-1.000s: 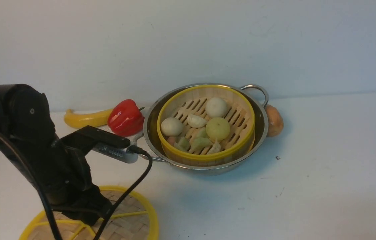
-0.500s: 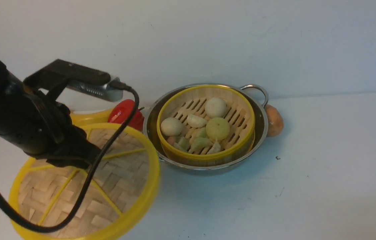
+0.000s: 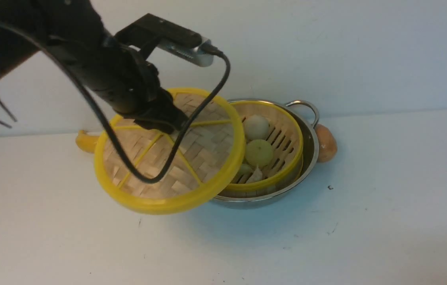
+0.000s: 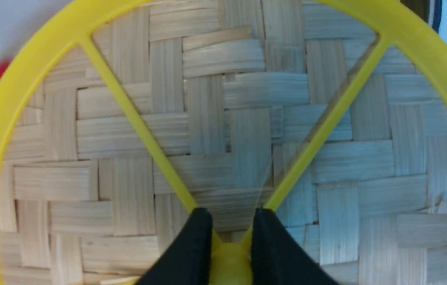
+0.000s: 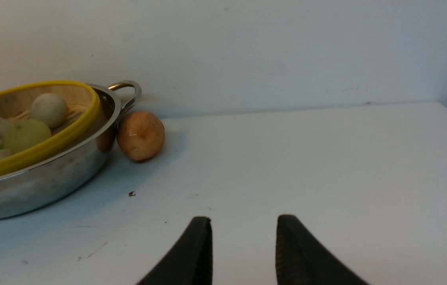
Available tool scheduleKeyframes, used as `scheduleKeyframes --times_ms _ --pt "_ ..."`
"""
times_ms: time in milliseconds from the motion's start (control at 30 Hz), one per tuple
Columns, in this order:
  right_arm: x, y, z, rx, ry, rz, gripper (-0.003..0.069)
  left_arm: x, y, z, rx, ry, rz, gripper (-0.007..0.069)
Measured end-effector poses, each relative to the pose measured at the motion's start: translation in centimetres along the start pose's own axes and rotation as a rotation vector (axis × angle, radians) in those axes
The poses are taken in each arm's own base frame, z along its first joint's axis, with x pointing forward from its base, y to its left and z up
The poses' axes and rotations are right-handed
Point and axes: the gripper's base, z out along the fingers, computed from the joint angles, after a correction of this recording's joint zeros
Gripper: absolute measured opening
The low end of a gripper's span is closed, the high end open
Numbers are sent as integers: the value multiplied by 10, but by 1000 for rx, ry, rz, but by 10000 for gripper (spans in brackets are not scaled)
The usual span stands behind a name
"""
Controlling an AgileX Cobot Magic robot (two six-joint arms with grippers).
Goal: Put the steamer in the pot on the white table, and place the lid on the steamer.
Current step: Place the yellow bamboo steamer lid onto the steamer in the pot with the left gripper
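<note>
As the left gripper (image 4: pixel 231 212) pinches the lid (image 3: pixel 207 152), it screens half the steamer (image 3: pixel 283 113). Right gripper (image 5: pixel 243 222): fingers spread. One potato (image 3: pixel 325 143) beside one pot (image 3: pixel 311 152).

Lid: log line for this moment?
left gripper: shut on lid | lid: airborne, not on steamer | steamer: in pot | right gripper: open, empty
</note>
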Motion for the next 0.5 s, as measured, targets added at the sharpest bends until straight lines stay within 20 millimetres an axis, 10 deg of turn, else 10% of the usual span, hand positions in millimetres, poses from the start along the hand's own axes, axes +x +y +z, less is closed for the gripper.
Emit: scheduleKeyframes --times_ms 500 --pt "0 0 0 0 0 0 243 -64 -9 93 15 -57 123 115"
